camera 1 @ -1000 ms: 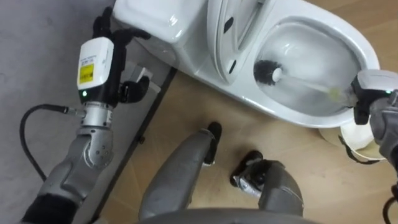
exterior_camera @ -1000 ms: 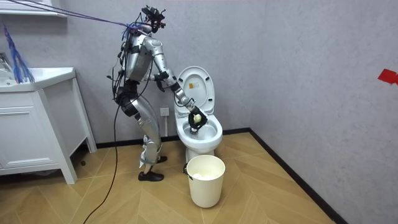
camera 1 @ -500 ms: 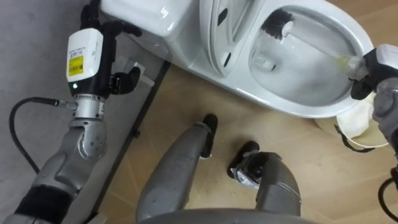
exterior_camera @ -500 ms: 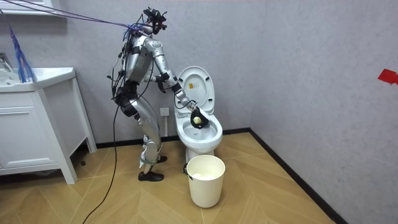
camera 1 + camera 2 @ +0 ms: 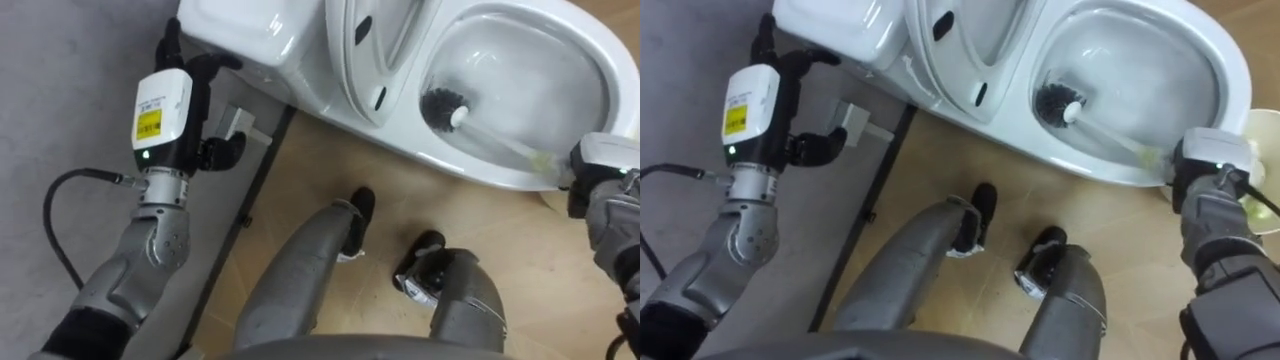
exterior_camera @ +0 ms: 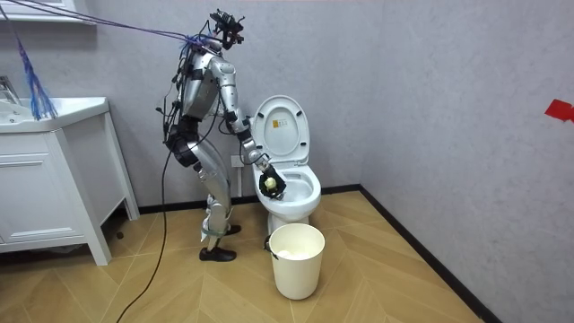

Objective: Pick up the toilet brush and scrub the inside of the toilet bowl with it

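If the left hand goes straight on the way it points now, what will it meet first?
Probably the tank: the left hand points at its side, close by, with nothing between. Depth is unclear. The right hand holds the brush in the bowl.

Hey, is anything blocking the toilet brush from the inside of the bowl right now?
Nothing visible does. The seat and lid are raised, and the toilet brush has its head down inside the toilet bowl, with its handle gripped by the right hand at the rim.
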